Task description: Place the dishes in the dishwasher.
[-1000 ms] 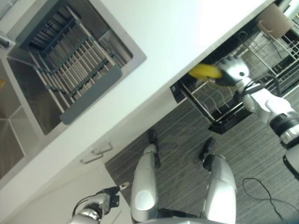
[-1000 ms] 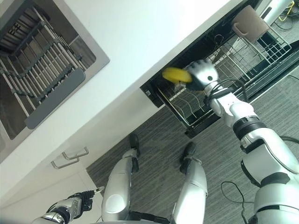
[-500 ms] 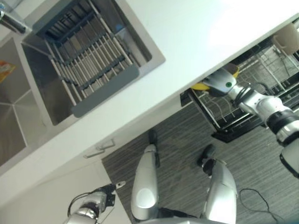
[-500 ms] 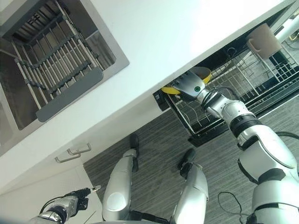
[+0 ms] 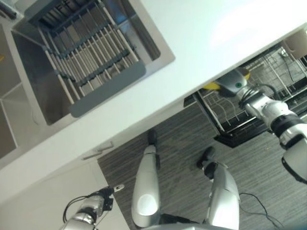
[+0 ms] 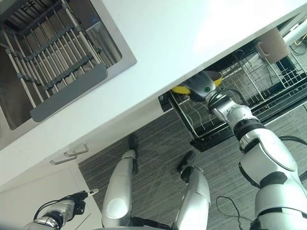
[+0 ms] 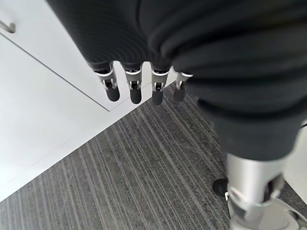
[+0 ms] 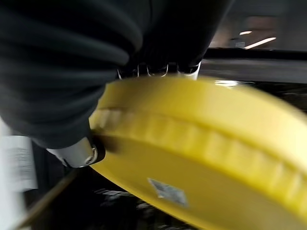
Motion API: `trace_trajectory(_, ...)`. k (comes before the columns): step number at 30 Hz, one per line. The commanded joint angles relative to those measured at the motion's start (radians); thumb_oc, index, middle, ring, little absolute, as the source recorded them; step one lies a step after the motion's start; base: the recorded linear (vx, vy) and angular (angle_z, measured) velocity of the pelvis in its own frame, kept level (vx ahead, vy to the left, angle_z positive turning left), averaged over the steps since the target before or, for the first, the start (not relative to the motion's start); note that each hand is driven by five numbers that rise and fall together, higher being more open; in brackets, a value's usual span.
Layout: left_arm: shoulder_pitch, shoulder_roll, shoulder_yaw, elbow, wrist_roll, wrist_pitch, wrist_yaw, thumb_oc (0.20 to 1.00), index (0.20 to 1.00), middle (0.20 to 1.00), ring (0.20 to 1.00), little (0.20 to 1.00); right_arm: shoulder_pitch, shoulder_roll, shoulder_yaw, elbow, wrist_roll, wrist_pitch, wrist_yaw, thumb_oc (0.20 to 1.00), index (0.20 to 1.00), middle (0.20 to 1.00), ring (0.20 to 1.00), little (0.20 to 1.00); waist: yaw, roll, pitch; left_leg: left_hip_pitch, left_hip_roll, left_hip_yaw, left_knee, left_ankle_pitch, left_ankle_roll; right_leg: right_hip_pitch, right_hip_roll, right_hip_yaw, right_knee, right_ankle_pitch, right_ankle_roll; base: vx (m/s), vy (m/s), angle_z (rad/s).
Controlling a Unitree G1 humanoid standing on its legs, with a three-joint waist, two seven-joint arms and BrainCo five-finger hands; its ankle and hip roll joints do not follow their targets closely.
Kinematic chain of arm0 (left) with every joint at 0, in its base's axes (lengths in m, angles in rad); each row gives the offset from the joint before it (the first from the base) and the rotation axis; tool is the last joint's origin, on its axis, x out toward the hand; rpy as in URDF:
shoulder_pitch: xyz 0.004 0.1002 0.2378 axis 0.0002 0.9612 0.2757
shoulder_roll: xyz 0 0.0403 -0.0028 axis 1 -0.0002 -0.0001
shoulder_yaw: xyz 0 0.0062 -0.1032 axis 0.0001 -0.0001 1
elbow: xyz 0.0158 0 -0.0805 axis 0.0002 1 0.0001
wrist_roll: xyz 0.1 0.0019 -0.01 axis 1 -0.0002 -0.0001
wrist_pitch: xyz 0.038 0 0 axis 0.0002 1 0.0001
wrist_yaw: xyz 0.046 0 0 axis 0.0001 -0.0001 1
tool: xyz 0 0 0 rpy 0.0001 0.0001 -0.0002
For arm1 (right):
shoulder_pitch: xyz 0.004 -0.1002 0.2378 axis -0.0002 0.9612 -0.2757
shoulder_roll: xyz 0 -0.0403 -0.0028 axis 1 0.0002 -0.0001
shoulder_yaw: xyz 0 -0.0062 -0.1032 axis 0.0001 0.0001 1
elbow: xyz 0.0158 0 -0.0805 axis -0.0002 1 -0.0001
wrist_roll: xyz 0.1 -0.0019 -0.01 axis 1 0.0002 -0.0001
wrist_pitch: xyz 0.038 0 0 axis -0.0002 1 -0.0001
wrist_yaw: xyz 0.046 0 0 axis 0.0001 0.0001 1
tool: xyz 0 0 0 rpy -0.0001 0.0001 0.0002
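A yellow plate [image 8: 206, 158] is held by my right hand [image 6: 201, 87], thumb [image 8: 76, 152] on one face and fingers curled over its rim. The plate [image 6: 178, 89] sits partly under the white counter's edge, above the back left part of the pulled-out dishwasher rack [image 6: 216, 125]. A beige cup [image 6: 271, 43] stands in the far right of that wire rack. My left hand [image 6: 72, 209] hangs low at the lower left beside a white cabinet, its fingers [image 7: 132, 90] straight and holding nothing, over the grey floor.
The white counter [image 6: 192, 33] overhangs the rack and hides its inner part. A steel sink [image 6: 112, 45] with a grey slatted drying rack [image 6: 67, 91] lies at the upper left. A cabinet handle [image 6: 76, 153] shows below the counter. Grey carpet [image 6: 158, 139] lies in front.
The whole picture has shifted with the camera. My right hand has turned and carried the yellow plate from the counter's edge further in under it, over the rack. The left hand stays low.
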Motion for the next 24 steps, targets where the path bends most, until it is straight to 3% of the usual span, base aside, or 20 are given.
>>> trace_trajectory(1, 0.009, 0.015, -0.051, 0.023, -0.020, 0.027, 0.019, 1.000, 1.000, 1.000, 1.000, 1.000, -0.096, 0.009, -0.078, 0.024, 0.103, 0.078, -0.034, 0.200, 0.200, 0.200, 0.200, 0.200, 0.032, -0.004, -0.009, -0.039, -0.040, 0.001, 0.083, -0.137, 0.043, -0.006, -0.019, 0.006, 0.032, -0.052, 0.056, -0.04, 0.038, 0.01)
trace_trajectory(7, -0.002, -0.001, -0.086, 0.000, -0.063, 0.043, 0.042, 1.000, 1.000, 1.000, 1.000, 1.000, -0.080, -0.016, -0.125, 0.025, 0.235, 0.121, -0.091, 0.200, 0.200, 0.200, 0.200, 0.200, 0.018, 0.006, -0.009, -0.051, -0.040, 0.013, 0.076, -0.133, 0.041, -0.028, -0.033, 0.006, 0.030, -0.045, 0.061, -0.01, 0.005, 0.00)
trace_trajectory(13, 0.002, -0.012, -0.111, -0.023, -0.084, 0.038, 0.045, 1.000, 1.000, 1.000, 1.000, 1.000, -0.091, -0.042, -0.147, 0.009, 0.179, 0.175, -0.159, 0.200, 0.200, 0.200, 0.200, 0.200, 0.010, 0.026, -0.009, -0.075, -0.054, 0.015, 0.075, -0.133, 0.039, -0.062, -0.043, 0.014, 0.032, -0.044, 0.063, -0.04, 0.026, -0.05)
trace_trajectory(17, -0.001, -0.014, -0.123, -0.028, -0.094, 0.033, 0.052, 1.000, 1.000, 1.000, 1.000, 1.000, -0.104, -0.056, -0.136, 0.006, 0.155, 0.128, -0.187, 0.200, 0.200, 0.200, 0.200, 0.200, 0.008, 0.033, -0.009, -0.087, -0.063, 0.012, 0.071, -0.130, 0.036, -0.076, -0.041, 0.020, 0.029, -0.044, 0.062, 0.00, 0.000, 0.00)
trace_trajectory(24, -0.004, -0.019, -0.116, -0.022, -0.094, 0.025, 0.047, 1.000, 1.000, 1.000, 1.000, 1.000, -0.095, -0.058, -0.123, -0.017, 0.078, 0.114, -0.274, 0.200, 0.200, 0.200, 0.200, 0.200, 0.007, 0.041, -0.009, -0.107, -0.067, 0.015, 0.068, -0.130, 0.034, -0.102, -0.044, 0.022, 0.038, -0.049, 0.057, 0.00, 0.002, 0.00)
